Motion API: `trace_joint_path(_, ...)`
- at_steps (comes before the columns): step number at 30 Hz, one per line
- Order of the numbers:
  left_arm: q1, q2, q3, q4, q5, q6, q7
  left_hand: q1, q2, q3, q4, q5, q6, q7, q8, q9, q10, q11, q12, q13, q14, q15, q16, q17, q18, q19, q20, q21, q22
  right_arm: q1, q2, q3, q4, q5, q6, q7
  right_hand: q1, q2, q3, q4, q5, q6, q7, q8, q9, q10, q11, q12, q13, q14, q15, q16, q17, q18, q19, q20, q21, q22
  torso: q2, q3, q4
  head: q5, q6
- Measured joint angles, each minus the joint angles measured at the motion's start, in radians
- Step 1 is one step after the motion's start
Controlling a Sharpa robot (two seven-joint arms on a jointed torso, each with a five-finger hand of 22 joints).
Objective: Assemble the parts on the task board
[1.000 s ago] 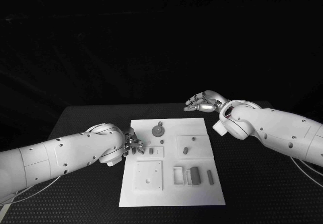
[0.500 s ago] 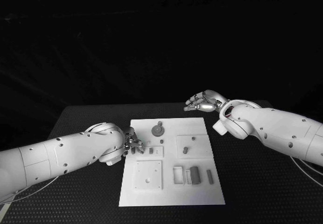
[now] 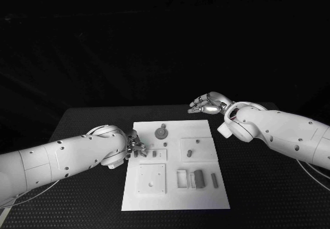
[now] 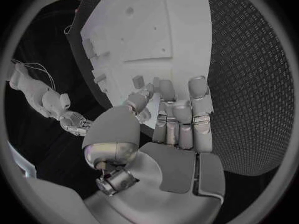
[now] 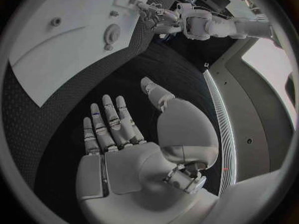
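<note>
The left hand [image 3: 136,147] — fingers drawn in, most likely holding a part — is set at the task board's [image 3: 175,198] left edge, nearest the small part [image 3: 144,153]; the right hand [image 3: 208,104], released, is held beyond the far right corner.

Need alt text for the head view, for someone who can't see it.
A white task board lies mid-table on a black table, with small grey parts on it. The left hand has its fingers at the board's left edge; it most likely holds a part. The right hand hangs beyond the board's far right corner, fingers apart, holding nothing.
</note>
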Motion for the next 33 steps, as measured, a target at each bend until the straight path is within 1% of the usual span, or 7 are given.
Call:
trace_joint_path(10,0.0,0.0,0.0,0.0,-0.002,0.003,-0.002,-0.002,-0.002,-0.006,0.017,0.0,0.0,-0.002,0.004,0.007,0.0,0.0,0.0,0.002,0.0,0.0,0.0,0.002,0.0,0.0,0.0,0.004,0.0,0.0,0.0,0.0,0.0,0.0,0.0,0.0,0.0,0.0,0.001,0.001,0.0,0.0,0.0,0.0,-0.001,0.0,0.0,0.0,0.0,0.0,0.0,0.0,0.0,0.0,0.0,0.0,0.0,0.001,0.0,0.0,-0.0001,0.0,0.0)
trace_joint_path(13,0.0,0.0,-0.001,-0.001,-0.002,0.004,-0.004,-0.015,-0.015,-0.004,0.036,0.0,0.002,-0.004,0.004,0.034,0.004,-0.004,0.0,0.003,0.003,-0.003,0.0,0.002,0.0,0.0,0.0,0.005,0.0,0.0,0.0,0.0,0.0,0.0,0.0,0.0,0.0,0.0,0.001,0.001,0.0,0.0,0.0,0.0,-0.001,0.0,0.0,0.0,0.0,0.0,0.0,0.0,0.0,0.0,0.0,0.0,0.0,0.001,0.0,0.0003,-0.0003,0.001,-0.001)
trace_joint_path(17,-0.002,0.0,-0.002,-0.002,-0.003,0.007,-0.006,-0.041,-0.04,-0.016,0.054,0.007,0.006,-0.009,0.019,0.043,0.018,-0.018,0.0,0.003,0.019,-0.019,0.0,0.003,-0.001,0.013,-0.012,0.008,0.0,0.0,0.0,0.0,0.0,0.0,0.0,0.0,0.0,0.0,0.001,0.001,0.0,0.0,0.0,0.0,-0.001,0.0,0.0,0.0,0.0,0.0,0.0,0.0,0.0,0.0,0.0,0.0,0.0,0.001,0.0,0.0006,-0.0004,0.002,-0.001)
trace_joint_path(21,-0.003,0.0,-0.003,-0.003,-0.004,0.008,-0.008,-0.07,-0.07,-0.027,0.075,0.002,0.01,-0.01,0.073,0.066,0.023,-0.023,0.0,0.005,0.032,-0.032,0.0,0.003,-0.001,0.016,-0.016,0.008,0.0,0.0,0.0,0.0,0.0,0.0,0.0,0.0,0.0,0.0,0.001,0.001,0.0,0.0,0.0,0.0,-0.001,0.0,0.0,0.0,0.0,0.0,0.0,0.0,0.0,0.0,0.0,0.0,0.0,0.001,0.0,0.0006,-0.0004,0.002,-0.001)
trace_joint_path(24,-0.005,-0.001,-0.004,-0.004,-0.004,0.011,-0.01,-0.093,-0.092,-0.036,0.089,0.002,0.011,-0.009,0.072,0.069,0.021,-0.021,0.0,0.006,0.038,-0.038,0.0,0.004,-0.001,0.02,-0.019,0.008,0.0,0.0,0.0,0.0,0.0,0.0,0.0,0.0,0.0,0.0,0.001,0.001,0.0,0.0,0.0,0.0,-0.001,0.0,0.0,0.0,0.0,0.0,0.0,0.0,0.0,0.0,0.0,0.0,0.0,0.001,0.0,0.0005,-0.0004,0.002,-0.001)
trace_joint_path(28,-0.006,-0.001,-0.005,-0.004,-0.004,0.014,-0.012,-0.114,-0.076,-0.086,0.058,0.006,0.011,-0.005,0.07,0.065,0.021,-0.021,0.0,0.008,0.039,-0.039,0.0,0.007,-0.002,0.019,-0.02,0.012,0.0,0.0,0.0,0.0,0.001,0.0,0.0,0.0,0.0,0.0,0.001,0.001,0.0,0.0,0.0,0.0,-0.001,0.0,0.0,0.0,0.0,0.0,0.0,0.0,0.0,0.0,0.0,0.0,0.0,0.001,0.0,0.0008,-0.0004,0.002,-0.001)
trace_joint_path(33,-0.007,-0.001,-0.005,-0.005,-0.004,0.015,-0.012,-0.113,-0.076,-0.098,0.049,0.006,0.009,-0.004,0.07,0.065,0.021,-0.021,0.0,0.008,0.04,-0.038,0.0,0.007,-0.002,0.015,-0.023,0.012,0.001,0.0,0.0,0.0,0.001,0.0,0.0,0.0,0.0,0.0,0.001,0.001,0.0,0.0,0.0,0.0,-0.001,0.0,0.0,0.0,0.0,0.0,0.0,0.0,0.0,0.0,0.0,0.0,0.0,0.001,0.0,0.0006,-0.0004,0.001,-0.001)
